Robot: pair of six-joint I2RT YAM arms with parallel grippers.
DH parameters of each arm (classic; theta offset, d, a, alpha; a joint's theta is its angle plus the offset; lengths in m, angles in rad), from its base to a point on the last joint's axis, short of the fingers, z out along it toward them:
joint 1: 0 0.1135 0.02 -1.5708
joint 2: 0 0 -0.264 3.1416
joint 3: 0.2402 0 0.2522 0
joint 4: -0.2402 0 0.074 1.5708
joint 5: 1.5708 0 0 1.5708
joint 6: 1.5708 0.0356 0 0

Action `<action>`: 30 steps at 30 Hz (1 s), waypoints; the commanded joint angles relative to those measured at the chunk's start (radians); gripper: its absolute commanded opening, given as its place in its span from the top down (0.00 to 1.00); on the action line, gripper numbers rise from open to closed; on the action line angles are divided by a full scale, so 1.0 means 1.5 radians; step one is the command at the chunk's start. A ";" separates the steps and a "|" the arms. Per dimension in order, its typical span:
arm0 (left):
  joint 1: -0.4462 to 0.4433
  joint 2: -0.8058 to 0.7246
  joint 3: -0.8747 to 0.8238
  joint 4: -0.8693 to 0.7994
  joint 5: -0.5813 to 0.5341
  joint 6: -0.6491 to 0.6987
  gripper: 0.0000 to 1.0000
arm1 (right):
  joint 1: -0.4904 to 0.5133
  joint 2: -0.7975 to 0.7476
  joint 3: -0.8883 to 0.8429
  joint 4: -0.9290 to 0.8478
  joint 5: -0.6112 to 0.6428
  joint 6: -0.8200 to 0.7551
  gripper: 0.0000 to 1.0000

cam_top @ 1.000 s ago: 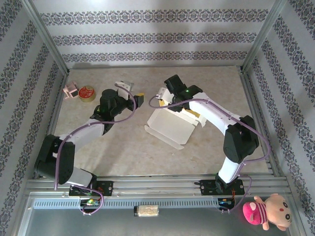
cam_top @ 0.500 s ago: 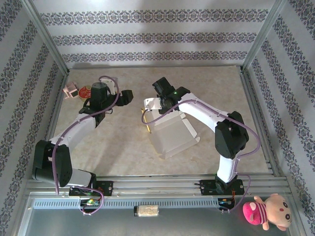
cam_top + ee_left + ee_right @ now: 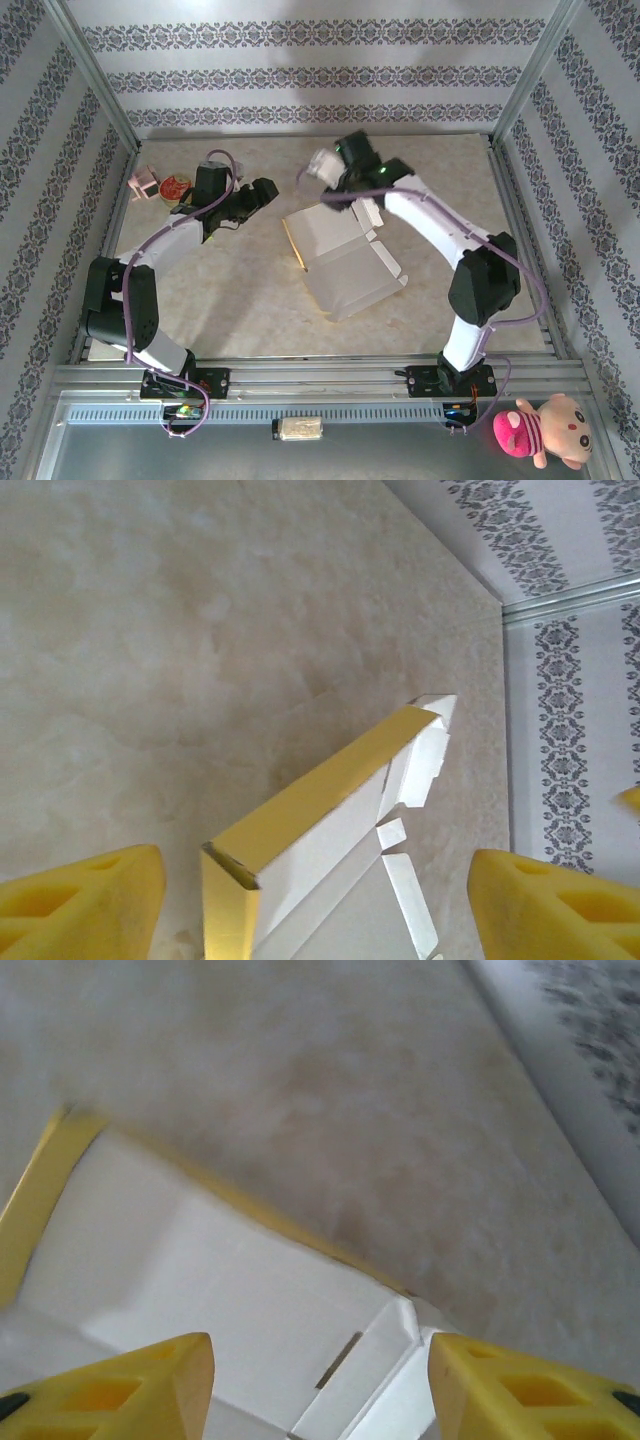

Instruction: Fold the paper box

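Note:
The paper box [image 3: 345, 262] lies on the table as a white sheet with flaps, and its left wall [image 3: 293, 243] stands folded up, yellow on the outside. In the left wrist view the box [image 3: 330, 840] shows that yellow wall and a raised corner. My left gripper [image 3: 262, 191] hovers just left of the box, open, its yellow fingers [image 3: 90, 905] wide on either side and touching nothing. My right gripper [image 3: 335, 175] hangs above the box's far edge, open. Under it the white inside of the box [image 3: 230, 1290] and a slot show between the fingers [image 3: 520, 1390].
A small round red tin [image 3: 176, 186] and a pink object [image 3: 145, 183] sit at the far left of the table. Metal frame posts and patterned walls close in the table. A pink plush toy [image 3: 540, 428] lies beyond the near rail.
My right gripper has opened, left the box and risen toward the back. The box has turned and settled flat with its left wall up. My left gripper drew back leftward and opened wider.

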State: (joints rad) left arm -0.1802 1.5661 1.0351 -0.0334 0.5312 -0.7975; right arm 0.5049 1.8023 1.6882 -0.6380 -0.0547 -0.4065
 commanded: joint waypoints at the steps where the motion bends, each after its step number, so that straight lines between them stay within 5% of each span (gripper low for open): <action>1: 0.009 -0.006 -0.015 0.026 0.006 -0.001 0.19 | -0.086 0.060 0.117 -0.111 -0.138 0.387 0.40; 6: 0.009 0.010 -0.005 0.032 0.011 0.143 0.14 | -0.155 0.142 0.200 -0.167 -0.273 0.556 0.33; 12: 0.004 0.086 0.152 -0.210 0.077 0.392 0.10 | -0.165 0.149 0.172 -0.161 -0.241 0.576 0.27; 17: -0.004 0.165 0.280 -0.339 0.086 0.545 0.08 | -0.148 0.037 -0.018 -0.100 -0.158 0.570 0.27; 24: -0.038 0.308 0.466 -0.532 0.137 0.657 0.02 | -0.041 -0.117 -0.353 0.069 -0.097 0.680 0.61; 28: -0.036 0.347 0.500 -0.523 0.086 0.611 0.00 | 0.016 -0.105 -0.411 0.119 -0.050 0.700 0.72; 30: -0.036 0.365 0.521 -0.525 0.125 0.606 0.00 | 0.036 -0.082 -0.418 0.134 -0.020 0.697 0.75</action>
State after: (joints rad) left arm -0.2371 2.0918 1.7565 -0.7479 0.6807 0.0948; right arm 0.5415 1.6520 1.0794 -0.5381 -0.1879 0.5995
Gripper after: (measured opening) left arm 0.998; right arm 0.256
